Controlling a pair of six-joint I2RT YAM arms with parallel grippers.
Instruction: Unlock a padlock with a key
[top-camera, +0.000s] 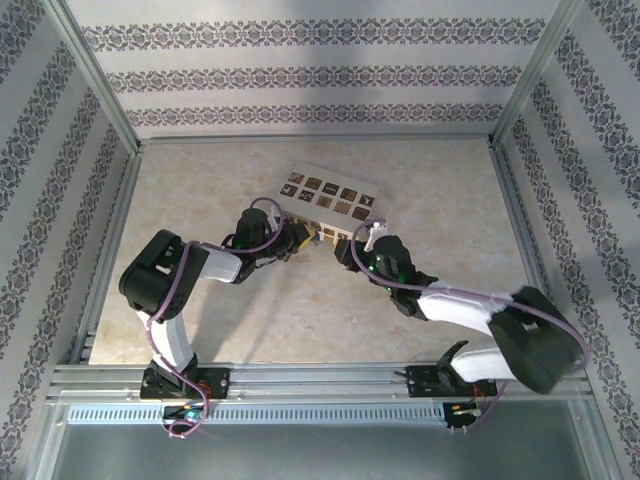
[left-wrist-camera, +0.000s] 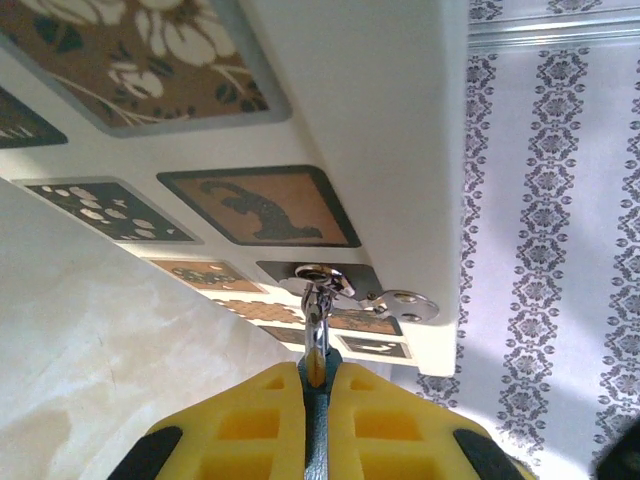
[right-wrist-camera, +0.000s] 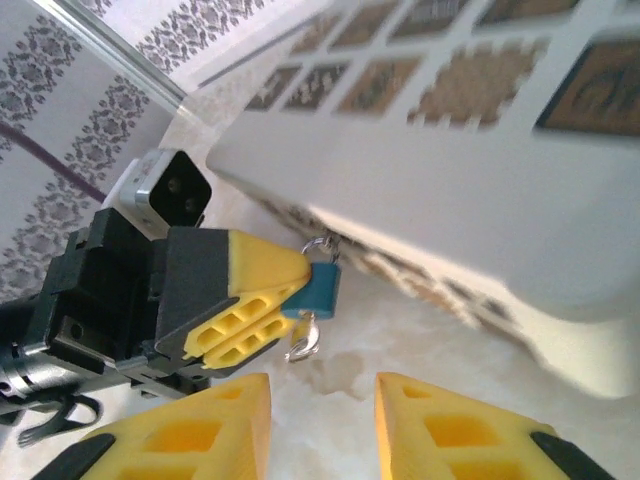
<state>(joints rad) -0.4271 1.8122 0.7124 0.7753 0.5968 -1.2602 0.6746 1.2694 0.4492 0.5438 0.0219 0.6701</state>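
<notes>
The table (top-camera: 300, 320) is carrying the cream box (top-camera: 330, 197), which is lying near its middle, and both my arms are reaching in toward the box's near edge. My left pincer (left-wrist-camera: 316, 372) is clamping together on the padlock (right-wrist-camera: 322, 288). Its yellow fingers (right-wrist-camera: 262, 285) are pressing the small blue body from both sides, so the padlock is sitting at their tips, just beside the box's near side. My right pincer (right-wrist-camera: 322, 405) is standing apart with nothing between its fingers (right-wrist-camera: 215, 435), and it is hanging near the padlock and facing it. Seen from the left wrist, silvery metal is sticking out of the padlock toward the box, a ring (left-wrist-camera: 320, 275) is lying against the box face, and a flat metal plate with screw holes is fixed beside it. From the right wrist, a silvery bit (right-wrist-camera: 303, 340) is dangling under the blue body, and I cannot tell whether it is the key.
</notes>
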